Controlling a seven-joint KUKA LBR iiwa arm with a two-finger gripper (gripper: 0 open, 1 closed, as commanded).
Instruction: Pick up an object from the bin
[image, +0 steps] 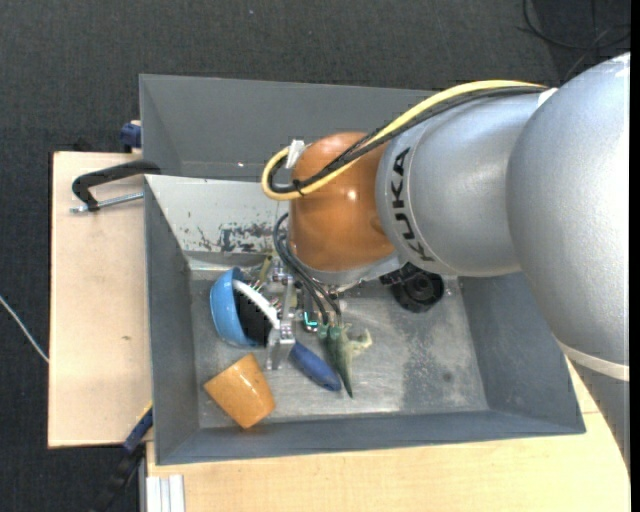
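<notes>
ROBOT ARM WORKS A BIN OF LOOSE PARTS. The hand (285, 340) of the arm (480, 190) is down at the floor of the grey bin (440, 370), left of the bin's middle, set low among a small cluster of things. Whether the hand is open or closed cannot be told from this angle, and nothing can be made out as gripped in it.

Just to its left, seemingly touching it, lies a blue round thing (225, 305) with a black-and-white part on the side facing the hand. Just to the hand's lower right a blue oblong (318, 372) slants down to the right on the bin floor. Beside the oblong, touching or overlapping it, is a dark green piece (343, 358) whose thin point runs toward the front wall. The hand stands between the blue round thing and the blue oblong, the two pieces nearest it. Which of them it is over cannot be told.

Below and left of the hand, near the front left corner, an orange cup (240, 392) lies tilted. To the right, well apart from the cluster and partly under the arm, sits a black knob (415, 290) near the back of the floor.

Above the hand the wrist wears an orange cover (335, 215), with a yellow cable (267, 180) looping beside it and running back along the silver arm, which enters from the right and hides part of the bin's right half.
</notes>
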